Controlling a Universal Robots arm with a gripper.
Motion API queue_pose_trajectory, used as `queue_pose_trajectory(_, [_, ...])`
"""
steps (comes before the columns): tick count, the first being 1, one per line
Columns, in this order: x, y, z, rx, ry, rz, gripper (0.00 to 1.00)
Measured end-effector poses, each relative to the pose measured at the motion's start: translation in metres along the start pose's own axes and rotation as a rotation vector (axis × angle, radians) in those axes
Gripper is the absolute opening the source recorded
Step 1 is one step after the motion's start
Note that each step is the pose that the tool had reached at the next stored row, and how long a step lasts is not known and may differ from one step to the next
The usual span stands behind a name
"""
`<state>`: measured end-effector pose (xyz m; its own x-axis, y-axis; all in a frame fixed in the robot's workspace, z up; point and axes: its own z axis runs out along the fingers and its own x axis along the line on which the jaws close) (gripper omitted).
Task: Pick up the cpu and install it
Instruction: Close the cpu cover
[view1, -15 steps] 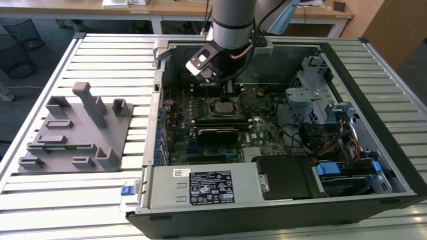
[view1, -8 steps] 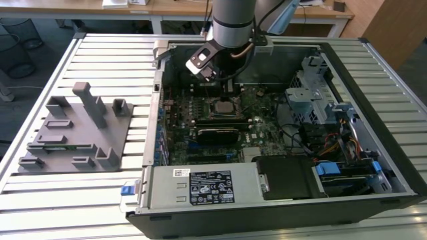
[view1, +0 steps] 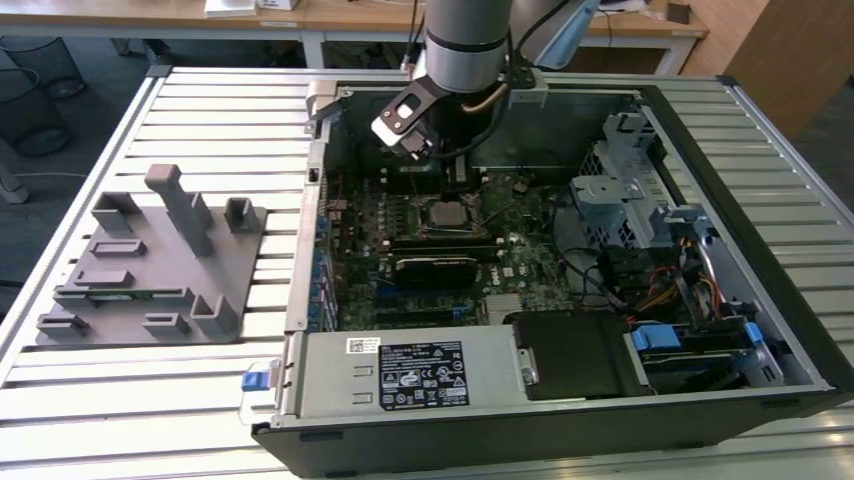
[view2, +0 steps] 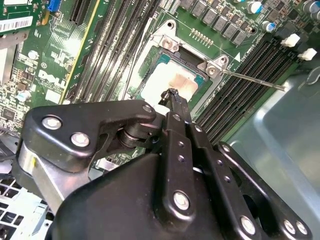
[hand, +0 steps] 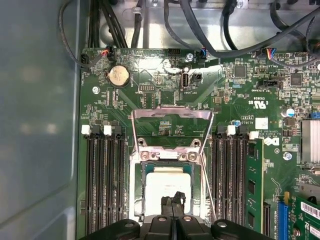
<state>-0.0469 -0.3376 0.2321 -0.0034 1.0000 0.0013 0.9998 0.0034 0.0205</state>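
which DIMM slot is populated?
The one holding the green memory stick, outermost in the bank away from the grey case wall. The other slots flanking the cpu look empty.

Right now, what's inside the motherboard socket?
The cpu lies flat in the socket, silvery top up. The gripper covers part of its edge; anything beneath the cpu is hidden.

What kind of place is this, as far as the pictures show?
Probably a robotics lab or workshop: an open computer case lies on a slatted metal table, a grey parts fixture sits beside it, and office desks stand behind.
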Motion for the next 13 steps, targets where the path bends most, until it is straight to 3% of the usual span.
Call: queue_pose_trajectory(13, [0.001, 0.0002, -0.0085, 0.0, 0.0, 0.0, 0.11])
